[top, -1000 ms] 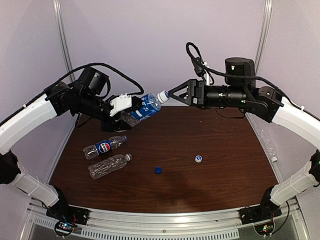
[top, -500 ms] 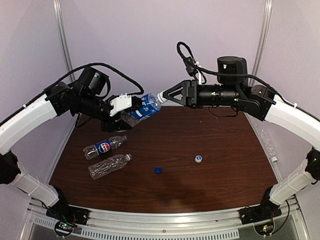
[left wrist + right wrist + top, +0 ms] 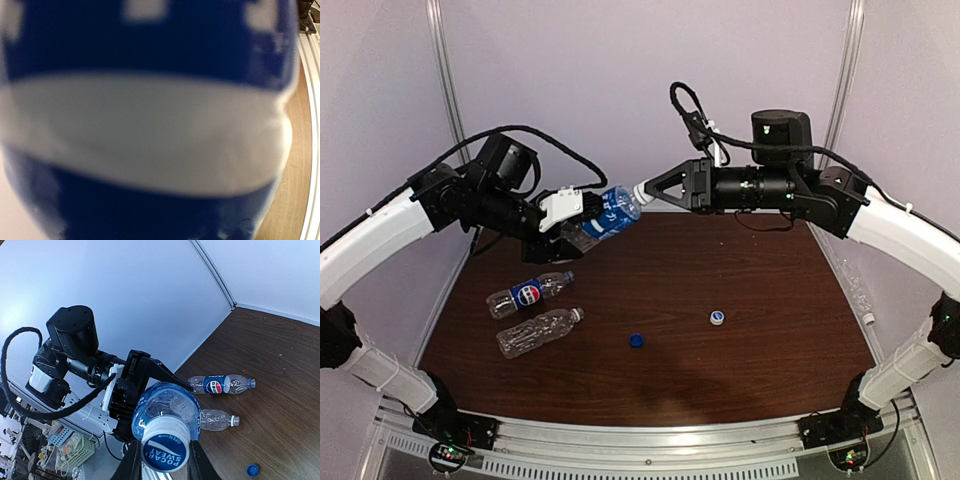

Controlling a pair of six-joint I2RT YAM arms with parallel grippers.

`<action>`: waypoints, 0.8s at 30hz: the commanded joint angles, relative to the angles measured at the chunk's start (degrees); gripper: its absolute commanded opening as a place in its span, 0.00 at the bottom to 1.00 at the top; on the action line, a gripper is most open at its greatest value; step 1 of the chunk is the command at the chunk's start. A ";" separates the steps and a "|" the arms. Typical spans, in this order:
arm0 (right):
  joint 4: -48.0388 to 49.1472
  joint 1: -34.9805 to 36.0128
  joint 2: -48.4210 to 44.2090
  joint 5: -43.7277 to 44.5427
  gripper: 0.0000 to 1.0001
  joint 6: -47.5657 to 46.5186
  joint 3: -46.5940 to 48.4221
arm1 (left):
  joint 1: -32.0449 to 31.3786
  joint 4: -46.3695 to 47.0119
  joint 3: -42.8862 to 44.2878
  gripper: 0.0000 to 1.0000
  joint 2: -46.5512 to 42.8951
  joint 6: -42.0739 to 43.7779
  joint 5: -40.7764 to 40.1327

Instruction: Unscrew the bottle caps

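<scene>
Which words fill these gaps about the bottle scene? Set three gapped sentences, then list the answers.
The left gripper holds a bottle with a ____ label.
The right gripper grips that bottle's screw cap, coloured ____.
On the table lie ____ loose caps: the dark blue cap and the pale cap.
Answers: blue; white; two.

Even bright light, soft shadows. Left wrist view: bottle (image 3: 150, 30) total blur. Right wrist view sharp, edges bowed.

"POCARI SWEAT", "OPEN" on cap (image 3: 164, 452)
</scene>
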 commanded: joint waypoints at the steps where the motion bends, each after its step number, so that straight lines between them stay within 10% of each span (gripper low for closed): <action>1: -2.47 0.35 1.14 -1.67 0.16 -1.67 2.28 | -0.13 1.97 0.26 0.41 0.03 -0.45 0.73; 7: -8.90 0.57 1.06 -5.42 0.00 -19.17 4.33 | -0.16 1.68 0.30 0.41 0.10 -0.29 1.81; 24: -23.15 9.89 0.10 7.68 0.00 -88.05 7.46 | -0.13 -1.05 0.93 0.41 1.02 0.43 7.72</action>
